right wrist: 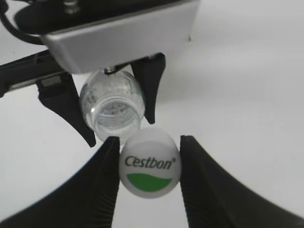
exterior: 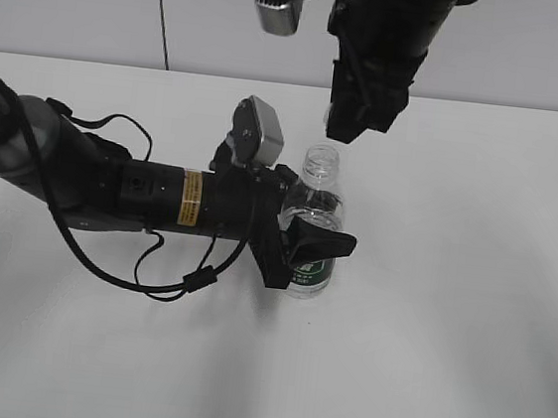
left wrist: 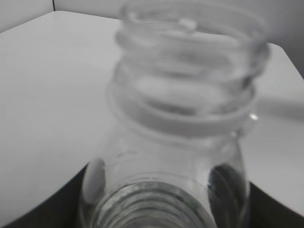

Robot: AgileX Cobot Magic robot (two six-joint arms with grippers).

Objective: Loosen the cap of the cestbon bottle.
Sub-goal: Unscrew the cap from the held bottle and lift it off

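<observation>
Gripped between the right gripper's (right wrist: 148,164) fingers, the white Cestbon cap (right wrist: 149,163) hangs above the cestbon bottle's (exterior: 314,223) open, threaded neck. Clamped on its body, the left gripper (exterior: 308,240) holds the seemingly empty bottle upright on the white table (exterior: 470,289).

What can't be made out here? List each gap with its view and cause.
- Exterior view: the cap itself; the right gripper is a dark mass that hides it.
- Exterior view: the label lettering on the cestbon bottle; the left gripper covers most of the band.
- Left wrist view: bottle neck blurred; label out of frame.
- Right wrist view: the bottle's lower body, hidden behind its own mouth, above the cap.
</observation>
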